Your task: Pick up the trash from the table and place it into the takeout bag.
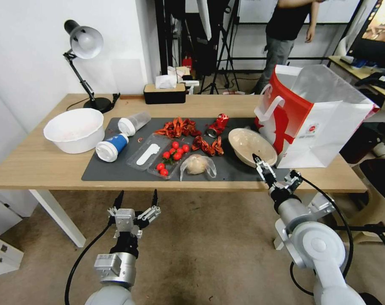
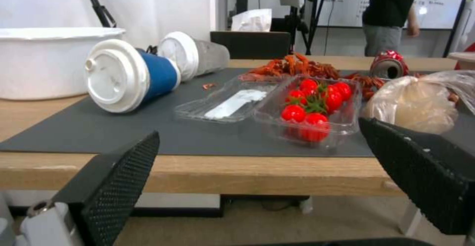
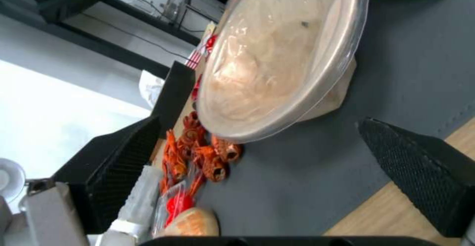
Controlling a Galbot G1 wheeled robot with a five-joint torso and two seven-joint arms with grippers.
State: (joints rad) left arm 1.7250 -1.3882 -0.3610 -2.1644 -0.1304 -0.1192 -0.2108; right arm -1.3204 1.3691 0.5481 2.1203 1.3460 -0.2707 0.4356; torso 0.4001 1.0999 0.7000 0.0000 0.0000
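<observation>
Hovering at the table's (image 1: 40,167) near edge, the right tool (image 3: 257,157) gapes just short of the beige paper bowl (image 3: 277,53); head view adds the takeout bag (image 1: 328,127) beside it, left tool (image 1: 135,199) open below.

Your takeout bag (image 1: 324,127) on the counter's (image 1: 35,165) right end, paper bowl (image 1: 251,146) just left of it on the mat (image 1: 116,171), bagged bun (image 1: 196,165) near the front edge, two lidded cups (image 1: 112,146) lying at mat's left.

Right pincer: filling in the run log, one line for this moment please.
right pincer: open, at bowl | left pincer: open, below table edge
</observation>
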